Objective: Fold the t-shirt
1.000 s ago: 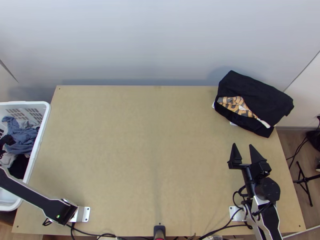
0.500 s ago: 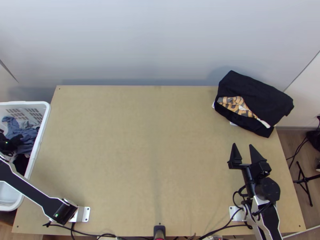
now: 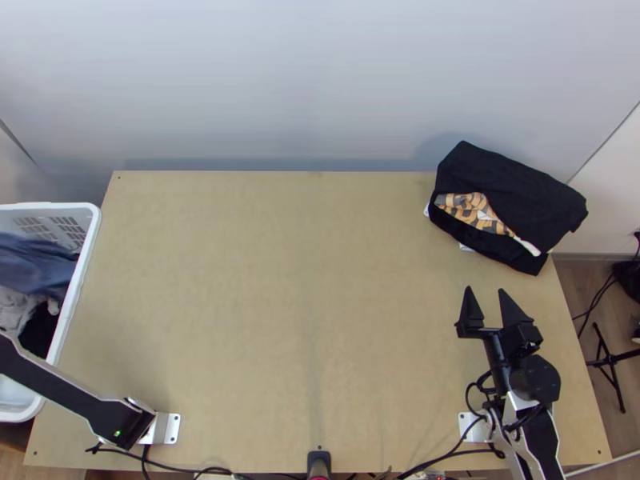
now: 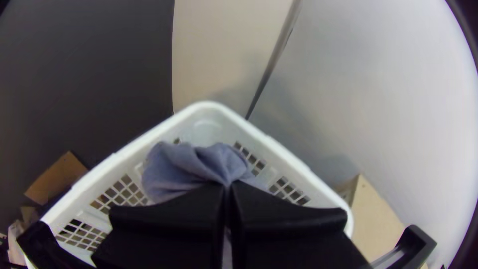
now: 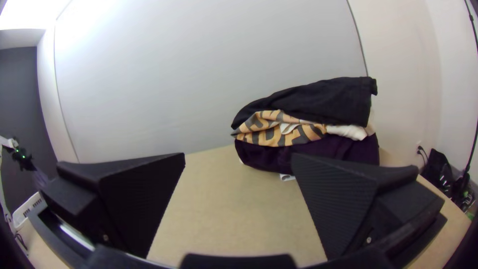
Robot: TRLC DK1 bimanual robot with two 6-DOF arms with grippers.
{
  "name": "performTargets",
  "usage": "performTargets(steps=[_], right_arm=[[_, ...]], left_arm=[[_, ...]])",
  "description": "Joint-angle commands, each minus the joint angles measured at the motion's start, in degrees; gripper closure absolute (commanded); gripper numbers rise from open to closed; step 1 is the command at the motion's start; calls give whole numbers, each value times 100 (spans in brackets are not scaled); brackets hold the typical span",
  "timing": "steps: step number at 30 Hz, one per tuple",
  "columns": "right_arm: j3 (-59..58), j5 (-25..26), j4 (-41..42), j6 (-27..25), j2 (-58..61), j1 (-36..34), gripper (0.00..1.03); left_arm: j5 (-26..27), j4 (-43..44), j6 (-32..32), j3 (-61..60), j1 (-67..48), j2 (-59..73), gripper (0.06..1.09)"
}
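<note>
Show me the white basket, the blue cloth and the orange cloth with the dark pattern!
White basket [image 3: 48, 206]: top view, on its far rim.
Blue cloth [image 4: 174, 167]: left wrist view, on its bunched folds.
Orange cloth [image 5: 271, 135]: right wrist view, on its patterned part sticking out between black cloths.

The top view is bright and evenly lit, with a soft grey shadow toward two o'clock on the white wall, beside the stack of folded clothes. In the right wrist view, glare washes out the ten o'clock area, and fisheye distortion bows the wall seam. The left wrist view darkens at its corners; its dark grey wall is dim, the pale surfaces bright.
</note>
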Motion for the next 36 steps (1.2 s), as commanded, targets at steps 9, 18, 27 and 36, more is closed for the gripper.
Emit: performTargets(steps=[9,18,27,36], right_arm=[[2,1,1,1,1,1,4],[2,1,1,1,1,1,4],[2,1,1,1,1,1,4],[2,1,1,1,1,1,4]], left_arm=[[1198,-684,-906,152,-101,-3077,105],[1716,-1624,-906,-656,-1182,-4853,105],[899,-701,-1460,-3003,-5023,-7270,105],[-1738,-253,-2444,-3811,-10885,-7718,105]])
